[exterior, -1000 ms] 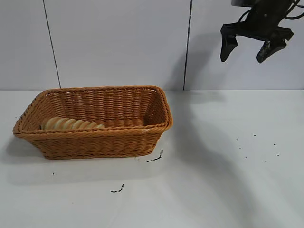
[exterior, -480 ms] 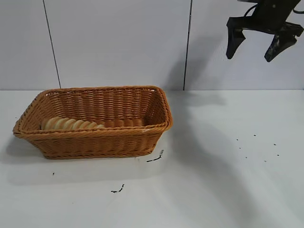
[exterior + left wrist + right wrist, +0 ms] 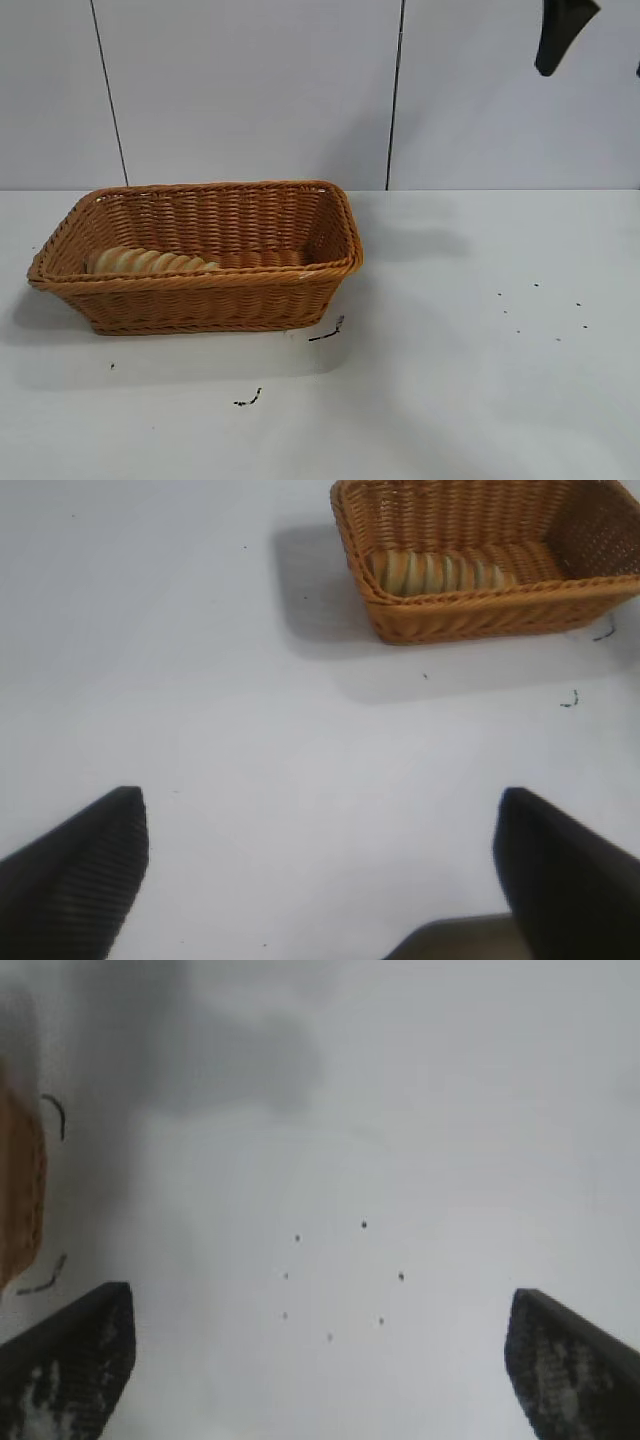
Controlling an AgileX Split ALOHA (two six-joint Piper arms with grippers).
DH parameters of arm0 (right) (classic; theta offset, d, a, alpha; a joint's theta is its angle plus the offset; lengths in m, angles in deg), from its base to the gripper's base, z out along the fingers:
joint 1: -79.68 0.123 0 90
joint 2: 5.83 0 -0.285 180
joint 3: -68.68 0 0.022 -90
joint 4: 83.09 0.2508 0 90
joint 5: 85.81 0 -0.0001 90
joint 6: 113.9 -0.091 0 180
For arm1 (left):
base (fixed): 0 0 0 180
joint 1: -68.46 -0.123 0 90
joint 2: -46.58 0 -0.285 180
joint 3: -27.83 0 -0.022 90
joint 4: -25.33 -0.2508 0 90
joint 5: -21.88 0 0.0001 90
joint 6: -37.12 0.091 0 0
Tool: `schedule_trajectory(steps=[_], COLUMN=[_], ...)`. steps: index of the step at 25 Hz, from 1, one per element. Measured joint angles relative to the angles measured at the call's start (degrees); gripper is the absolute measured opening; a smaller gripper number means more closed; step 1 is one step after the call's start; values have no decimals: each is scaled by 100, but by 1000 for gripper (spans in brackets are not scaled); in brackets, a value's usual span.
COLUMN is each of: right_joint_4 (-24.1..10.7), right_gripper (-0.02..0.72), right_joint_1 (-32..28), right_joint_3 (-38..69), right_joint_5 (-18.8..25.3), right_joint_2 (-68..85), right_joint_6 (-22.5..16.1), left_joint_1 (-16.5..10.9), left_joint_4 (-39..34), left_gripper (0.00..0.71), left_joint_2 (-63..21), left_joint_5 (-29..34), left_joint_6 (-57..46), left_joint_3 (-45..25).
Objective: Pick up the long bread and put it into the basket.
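Note:
The long bread (image 3: 150, 262) lies inside the orange-brown wicker basket (image 3: 200, 290) at its left end, on the table's left side. It also shows in the left wrist view (image 3: 435, 573), inside the basket (image 3: 480, 620). My right gripper (image 3: 320, 1345) is open and empty, high above the table's right side; only one finger (image 3: 560, 35) shows at the exterior view's top right corner. My left gripper (image 3: 322, 855) is open and empty, well away from the basket over bare table. It is out of the exterior view.
Small dark specks (image 3: 540, 310) dot the white table at the right. Dark scraps (image 3: 328, 330) lie by the basket's front right corner and in front of it (image 3: 248, 400). A grey panelled wall stands behind.
My right gripper has risen and moved right, nearly leaving the exterior view. The bread and basket have not moved.

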Motion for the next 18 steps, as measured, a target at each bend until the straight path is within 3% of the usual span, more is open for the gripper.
schedule_trajectory(steps=[4,10,18], right_joint_4=[-87,-322,-304], right_gripper=[689,689,689], right_joint_1=[0,0,0], right_joint_3=[1467,3462,4140], right_joint_5=[-117,-1079,-1159], right_joint_2=[1400,3535,5655], right_joint_6=[19,19,-293], left_joint_1=[0,0,0], left_joint_4=[0,0,0], left_gripper=[692,692,692], left_joint_2=[0,0,0], left_joint_5=[0,0,0], left_joint_6=[0,0,0], left_joint_3=[0,0,0])
